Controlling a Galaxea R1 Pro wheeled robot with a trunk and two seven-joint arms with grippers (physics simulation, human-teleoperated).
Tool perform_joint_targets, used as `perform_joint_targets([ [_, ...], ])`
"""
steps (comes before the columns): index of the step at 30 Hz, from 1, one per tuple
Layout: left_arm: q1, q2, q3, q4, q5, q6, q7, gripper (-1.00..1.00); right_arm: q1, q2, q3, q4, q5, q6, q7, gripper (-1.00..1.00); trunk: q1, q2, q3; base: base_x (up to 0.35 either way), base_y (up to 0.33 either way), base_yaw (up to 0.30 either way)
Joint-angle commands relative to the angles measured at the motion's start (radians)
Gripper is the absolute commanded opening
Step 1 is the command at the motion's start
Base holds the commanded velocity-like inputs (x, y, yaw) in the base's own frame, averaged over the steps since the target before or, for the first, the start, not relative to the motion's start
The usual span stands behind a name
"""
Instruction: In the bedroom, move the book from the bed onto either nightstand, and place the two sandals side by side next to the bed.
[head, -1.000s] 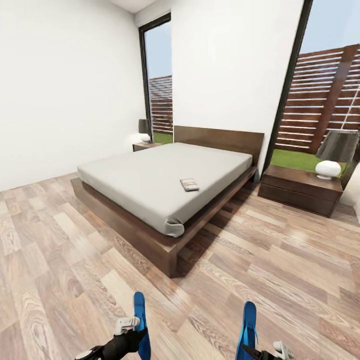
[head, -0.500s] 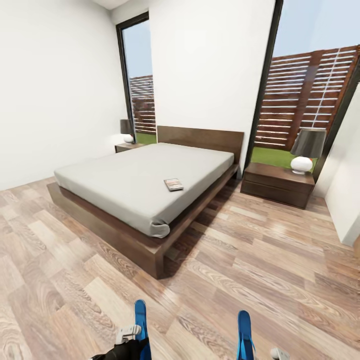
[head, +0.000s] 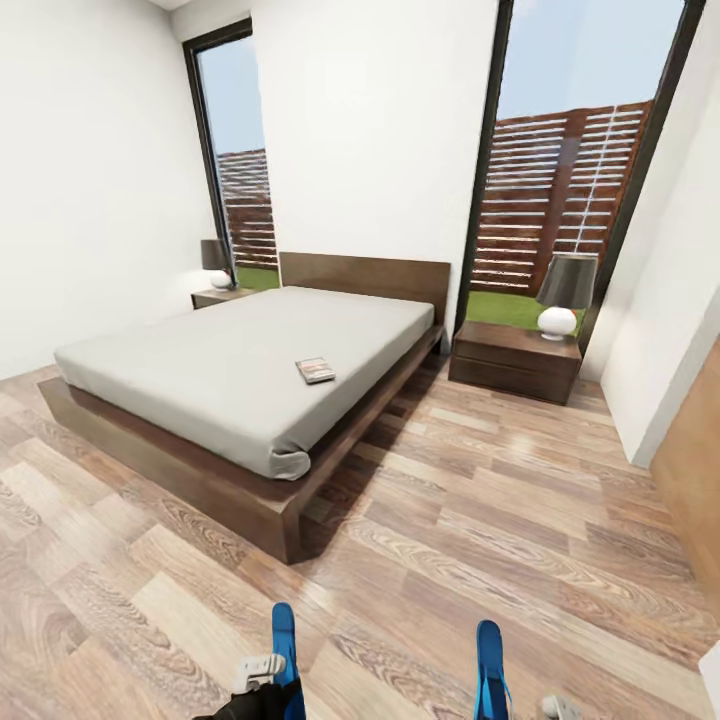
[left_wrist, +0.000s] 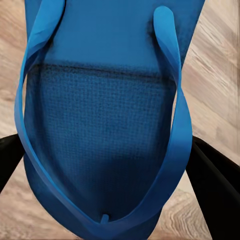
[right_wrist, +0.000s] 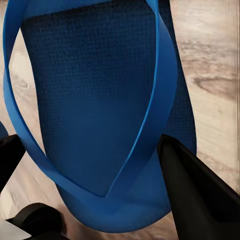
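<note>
Our view has swung right; the book (head: 316, 370) still lies on the bed (head: 180, 440). Our left gripper (left_wrist: 107, 200) clamps one sandal (left_wrist: 105, 125), our right gripper (right_wrist: 100, 200) the other sandal (right_wrist: 100, 100), grippers mostly cut off.

floor (head: 480, 520) is wood planks with heavy grain and a slight sheen. bed (head: 180, 470) frame is dark smooth wood, mattress (head: 220, 370) looks like matt grey cloth. both sandals (left_wrist: 105, 115) have a rough woven-looking blue footbed with smooth rubbery straps. nightstand (head: 512, 362) is dark wood too.
</note>
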Motion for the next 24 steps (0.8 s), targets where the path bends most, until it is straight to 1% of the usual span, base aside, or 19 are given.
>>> perform_joint_targets([
  [1, 0.000, 0.001, -0.009, 0.001, 0.007, -0.013, 0.000, -1.00, -0.001, 0.000, -0.009, -0.001, 0.007, 0.010, 0.003, -1.00, 0.000, 0.000, -0.001, 0.000, 0.000, -0.227],
  [9, 0.000, -0.006, -0.009, 0.002, 0.007, -0.021, 0.000, -1.00, -0.001, 0.001, -0.009, -0.001, 0.007, 0.010, 0.003, -1.00, 0.000, 0.000, -0.001, 0.000, 0.000, -0.232],
  [24, 0.000, -0.007, -0.009, 0.002, 0.007, -0.022, 0.000, -1.00, -0.001, 0.001, -0.009, -0.001, 0.007, 0.010, 0.003, -1.00, 0.000, 0.000, -0.001, 0.000, 0.000, -0.233],
])
